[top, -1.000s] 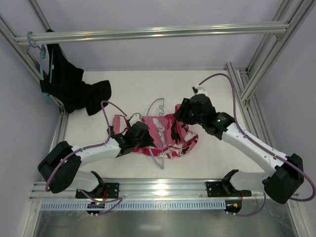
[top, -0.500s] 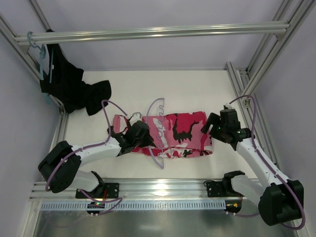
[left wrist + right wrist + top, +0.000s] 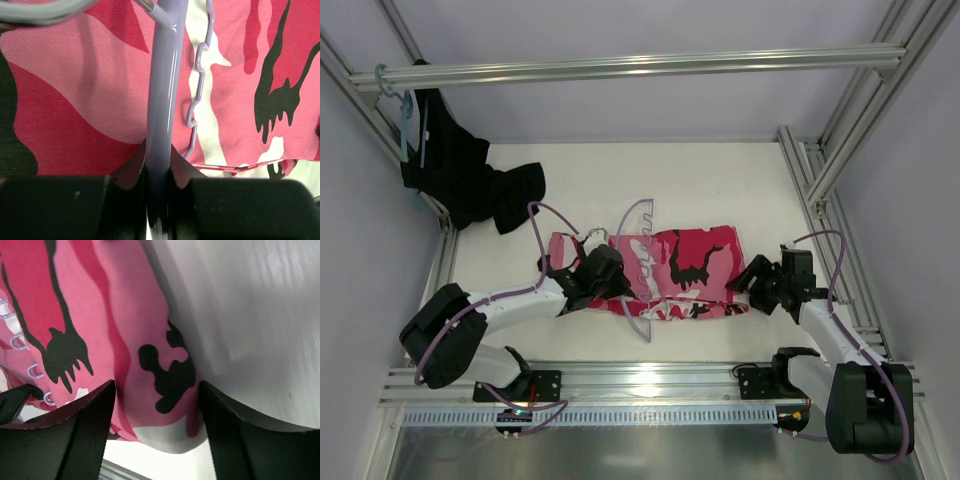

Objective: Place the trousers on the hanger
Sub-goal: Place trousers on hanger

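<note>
Two claws, two very different jobs. Right claw (image 3: 157,410) first: jaws spread wide, the cloth's edge between them, and it now sits low at the right edge of the trousers (image 3: 695,262). A second ago it was up over the middle of the cloth with a bunched fold, and half a second ago it was dragging that fold out to the right. Now it has let go and moved down, and the cloth lies flat on the tabletop (image 3: 620,180), its right hem between those open jaws.

Over to the left claw (image 3: 159,200): still clamped hard on the hanger (image 3: 162,90), pinning its thick lilac bar, with the fabric lying flat beneath the grip. Nothing has shifted there. The hanger lies across the left part of the trousers, hook towards the left, with cloth reaching out on both sides of it.

So the spreading doesn't look finished to me. Whether the cloth is threaded through the hanger or simply lies under it, I cannot tell.
</note>
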`<state>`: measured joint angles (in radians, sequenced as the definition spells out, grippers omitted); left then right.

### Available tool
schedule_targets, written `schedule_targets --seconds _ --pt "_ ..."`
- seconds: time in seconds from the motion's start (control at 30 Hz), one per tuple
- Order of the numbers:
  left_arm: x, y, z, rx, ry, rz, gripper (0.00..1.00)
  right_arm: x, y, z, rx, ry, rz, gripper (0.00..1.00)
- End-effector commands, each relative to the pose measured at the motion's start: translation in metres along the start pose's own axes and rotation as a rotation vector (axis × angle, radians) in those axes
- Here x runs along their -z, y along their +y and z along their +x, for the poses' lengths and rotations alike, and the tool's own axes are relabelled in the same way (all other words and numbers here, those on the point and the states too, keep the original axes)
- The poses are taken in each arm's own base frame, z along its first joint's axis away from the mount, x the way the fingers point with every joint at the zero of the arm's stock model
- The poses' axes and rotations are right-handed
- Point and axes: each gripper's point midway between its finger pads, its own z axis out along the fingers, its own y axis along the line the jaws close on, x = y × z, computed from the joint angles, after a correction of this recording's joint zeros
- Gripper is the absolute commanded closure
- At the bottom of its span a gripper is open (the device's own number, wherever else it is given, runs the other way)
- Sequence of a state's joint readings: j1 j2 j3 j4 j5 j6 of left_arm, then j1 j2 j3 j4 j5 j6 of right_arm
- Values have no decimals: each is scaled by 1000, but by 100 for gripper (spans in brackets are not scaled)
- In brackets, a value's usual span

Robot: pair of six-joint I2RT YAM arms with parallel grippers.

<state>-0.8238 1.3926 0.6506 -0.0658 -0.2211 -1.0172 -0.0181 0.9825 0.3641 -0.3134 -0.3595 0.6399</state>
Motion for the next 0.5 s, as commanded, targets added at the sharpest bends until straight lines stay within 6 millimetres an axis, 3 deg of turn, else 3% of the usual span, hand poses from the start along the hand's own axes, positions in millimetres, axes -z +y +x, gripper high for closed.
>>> schedule_targets --seconds 0.0,0.07,0.17,0.2,0.37,0.4,0.47 --pt "0 -9 -14 -13 -48 -2 100 -6 -7 11 -31 25 -29 32" --pt "0 -9 -15 -15 -49 -7 100 -4 -3 11 -17 21 -59 64" --pt "1 -11 -15 -14 -45 -3 100 4 6 2 16 -9 -75 81" --pt "1 -12 -16 -15 -45 -4 100 15 21 -6 57 -35 -121 88" --pt "-2 -9 -14 -10 -42 -18 100 46 69 -23 137 -75 -228 96" --pt "-4 -10 -13 -4 -37 -14 100 53 92 -17 184 -57 -274 96" --pt "-7 -12 -11 1 -31 -6 100 52 107 -14 214 -62 -259 96"
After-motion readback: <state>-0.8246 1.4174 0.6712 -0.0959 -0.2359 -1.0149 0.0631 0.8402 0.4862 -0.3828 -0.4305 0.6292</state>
